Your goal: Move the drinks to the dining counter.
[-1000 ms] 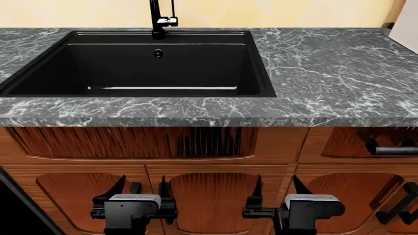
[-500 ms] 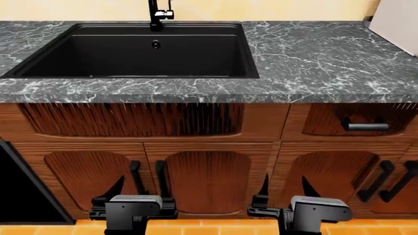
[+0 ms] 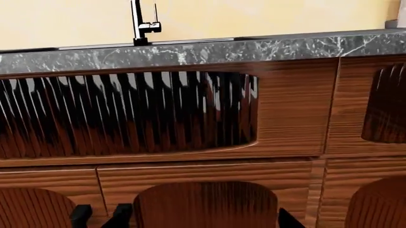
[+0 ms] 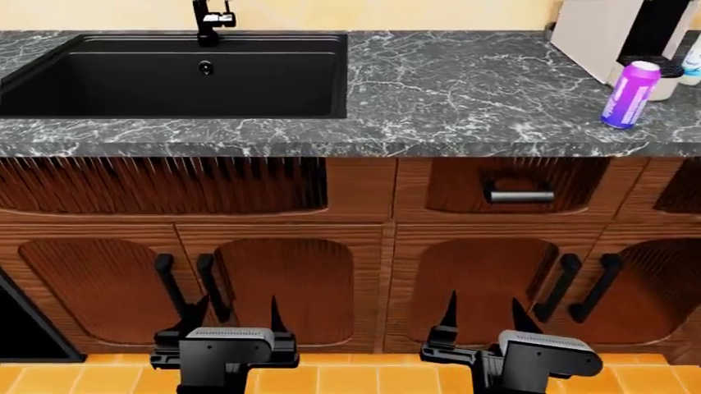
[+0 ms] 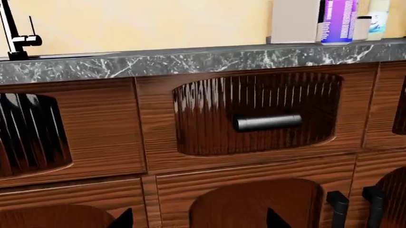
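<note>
A purple soda can (image 4: pixel 629 94) with a silver top stands upright on the dark grey marble counter (image 4: pixel 471 90) at the far right. It also shows in the right wrist view (image 5: pixel 339 21). A slim milky bottle with a light blue label (image 5: pixel 379 18) stands just behind it, cut by the head view's edge (image 4: pixel 694 57). The orange-yellow can and the white dining counter are out of view. My left gripper (image 4: pixel 235 316) and right gripper (image 4: pixel 483 316) are open and empty, low in front of the wooden cabinet doors, far below the can.
A black sink (image 4: pixel 176 74) with a black faucet (image 4: pixel 212 18) is set in the marble counter at the left. A white appliance (image 4: pixel 608 33) stands by the can. A drawer handle (image 4: pixel 520 195) and door handles (image 4: pixel 564 287) stick out of the cabinets.
The view has shifted right and back from the counter: the sink slid left, the orange floor shows, and the purple can and bottle came into sight. Both grippers stay open.
</note>
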`<state>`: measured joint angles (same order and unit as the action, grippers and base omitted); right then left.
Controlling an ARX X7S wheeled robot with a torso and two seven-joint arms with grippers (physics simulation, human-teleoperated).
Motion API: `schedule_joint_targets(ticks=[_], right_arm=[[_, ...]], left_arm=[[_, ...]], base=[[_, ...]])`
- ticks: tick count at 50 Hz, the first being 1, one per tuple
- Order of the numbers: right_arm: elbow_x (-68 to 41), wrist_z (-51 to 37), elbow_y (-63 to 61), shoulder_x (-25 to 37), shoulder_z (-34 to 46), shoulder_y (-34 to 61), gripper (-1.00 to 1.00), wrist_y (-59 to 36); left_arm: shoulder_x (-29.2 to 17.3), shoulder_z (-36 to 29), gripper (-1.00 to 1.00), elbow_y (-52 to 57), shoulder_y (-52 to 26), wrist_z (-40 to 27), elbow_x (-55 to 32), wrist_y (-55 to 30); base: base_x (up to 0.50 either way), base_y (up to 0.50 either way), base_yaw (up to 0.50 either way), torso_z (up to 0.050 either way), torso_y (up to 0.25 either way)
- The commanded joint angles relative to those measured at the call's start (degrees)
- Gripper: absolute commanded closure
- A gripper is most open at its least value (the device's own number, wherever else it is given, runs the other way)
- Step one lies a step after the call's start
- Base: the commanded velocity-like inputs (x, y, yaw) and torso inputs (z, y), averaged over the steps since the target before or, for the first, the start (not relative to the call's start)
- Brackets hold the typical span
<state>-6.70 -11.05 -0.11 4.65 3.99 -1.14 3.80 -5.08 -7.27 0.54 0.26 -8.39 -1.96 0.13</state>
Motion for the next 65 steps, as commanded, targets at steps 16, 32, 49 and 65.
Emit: schedule_joint_targets(ticks=[16,32,49,65], right_arm=[[-1.7,-1.9,0.6,1.6,1.9,0.3,-1.0,0.5],[-2.1,-2.9,-0.1,2.5,2.8,-0.1,-1.0,1.3],[-2.8,-3.6,0.3,3.1,3.6,-0.2,-1.0,2.7],[-3.6,-3.9,0.6,3.6,4.5,0.3,-1.0,1.9]], left_arm=[[-1.6,-2.1,-1.0,-0.6,-0.6,-1.9,-1.0,0.1],[-2.3,-3.0,-1.0,-0.4,-0.5,-2.8,-1.6,0.4],[-2.9,-3.8,-1.0,-0.4,-0.6,-3.6,-2.2,0.5],[-3.4,-4.3,-1.0,-0.4,-0.8,-4.1,-2.9,0.4]], base=[[-0.08,-0.5,0.0,0.0,0.0],[0.05,-0.5,0.0,0.0,0.0],[0.33,-0.49,0.0,0.0,0.0],[0.19,-0.48,0.0,0.0,0.0]])
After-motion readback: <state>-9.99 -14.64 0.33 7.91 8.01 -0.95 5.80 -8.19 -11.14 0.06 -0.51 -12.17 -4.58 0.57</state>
